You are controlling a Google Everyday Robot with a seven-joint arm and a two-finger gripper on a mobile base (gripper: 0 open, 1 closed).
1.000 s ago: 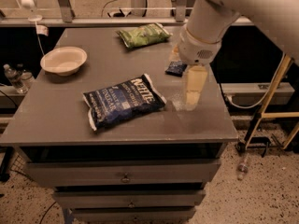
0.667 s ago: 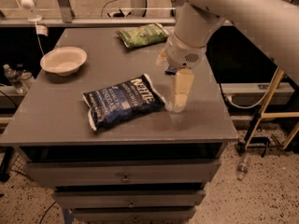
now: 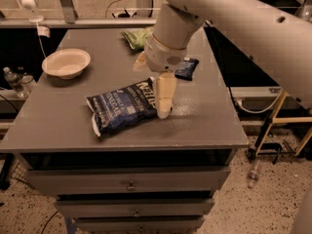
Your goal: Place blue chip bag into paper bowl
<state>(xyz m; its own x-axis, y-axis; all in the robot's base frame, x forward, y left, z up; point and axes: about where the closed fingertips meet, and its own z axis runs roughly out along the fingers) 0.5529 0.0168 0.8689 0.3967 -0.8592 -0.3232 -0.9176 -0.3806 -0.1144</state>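
Observation:
The blue chip bag (image 3: 123,107) lies flat near the middle of the grey table (image 3: 58,126), with white lettering facing up. The paper bowl (image 3: 66,63) stands empty at the table's back left, well apart from the bag. My gripper (image 3: 164,104) hangs down from the white arm and sits low at the bag's right end, at or just beside its edge. I cannot tell whether it touches the bag.
A green chip bag (image 3: 136,37) lies at the table's back edge, partly behind the arm. A small dark blue snack packet (image 3: 186,68) lies at the back right. Drawers sit under the tabletop. A water bottle (image 3: 13,80) stands left of the table.
The arm and gripper have moved left, from the bare table right of the blue chip bag to the bag's right end. The bag and the bowl have not moved.

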